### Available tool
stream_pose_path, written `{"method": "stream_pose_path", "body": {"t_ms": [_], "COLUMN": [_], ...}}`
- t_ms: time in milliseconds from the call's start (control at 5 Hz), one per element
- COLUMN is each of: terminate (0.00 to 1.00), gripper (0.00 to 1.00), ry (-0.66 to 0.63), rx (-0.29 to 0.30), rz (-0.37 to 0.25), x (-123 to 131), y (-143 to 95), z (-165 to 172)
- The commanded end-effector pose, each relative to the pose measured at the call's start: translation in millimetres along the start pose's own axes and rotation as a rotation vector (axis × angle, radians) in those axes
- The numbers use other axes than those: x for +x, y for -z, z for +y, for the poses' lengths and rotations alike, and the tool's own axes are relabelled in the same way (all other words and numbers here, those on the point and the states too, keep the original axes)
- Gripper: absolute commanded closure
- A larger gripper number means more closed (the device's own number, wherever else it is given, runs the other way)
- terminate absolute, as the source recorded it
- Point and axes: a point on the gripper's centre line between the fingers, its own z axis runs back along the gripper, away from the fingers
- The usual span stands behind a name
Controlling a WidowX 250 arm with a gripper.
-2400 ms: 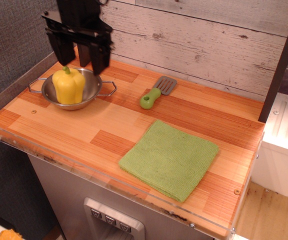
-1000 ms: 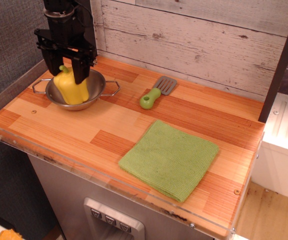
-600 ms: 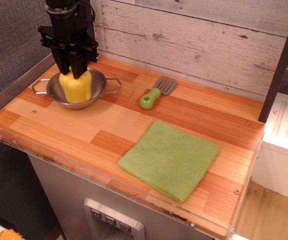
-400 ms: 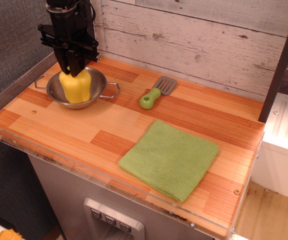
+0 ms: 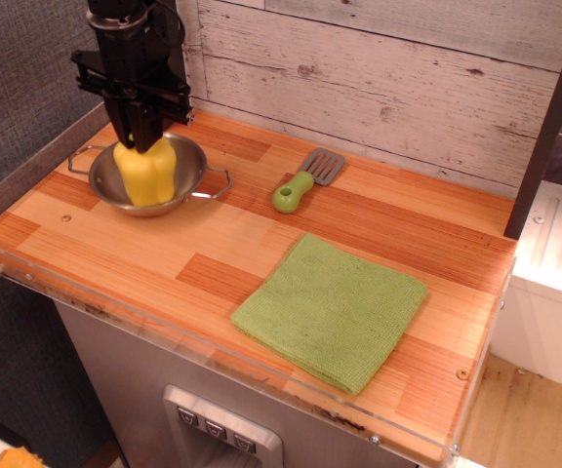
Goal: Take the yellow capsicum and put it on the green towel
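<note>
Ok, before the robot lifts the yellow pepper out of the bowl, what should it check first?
1. Gripper closed on the yellow capsicum: ok, fingers pinch its top.
2. Grip firm enough to lift: cannot tell.
3. Capsicum clear of the metal bowl: not ok, it sits inside.
4. Green towel flat and bare: ok.
5. Path to the towel free: ok if lifted high; the spatula lies beside the route.
6. Bowl will stay put when lifting: cannot tell.
</note>
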Motion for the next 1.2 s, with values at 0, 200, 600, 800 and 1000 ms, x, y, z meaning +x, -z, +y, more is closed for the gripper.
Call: {"method": "stream_pose_path", "body": {"t_ms": [0, 200, 600, 800, 1000], "terminate": [0.0, 0.0, 0.0, 0.0, 0.0], "gripper": [1.0, 1.0, 1.0, 1.0, 1.0], "ry": [0.04, 0.167, 0.356, 0.385, 0.389], "rx": [-0.172, -0.244, -0.268, -0.191, -0.134], "rz": [-0.158, -0.218, -0.148, -0.09, -0.06], "x": [-10, -25, -36, -36, -36], "y": [-80, -105, -83, -61, -46], "z": [-54, -99, -167, -171, -168]}}
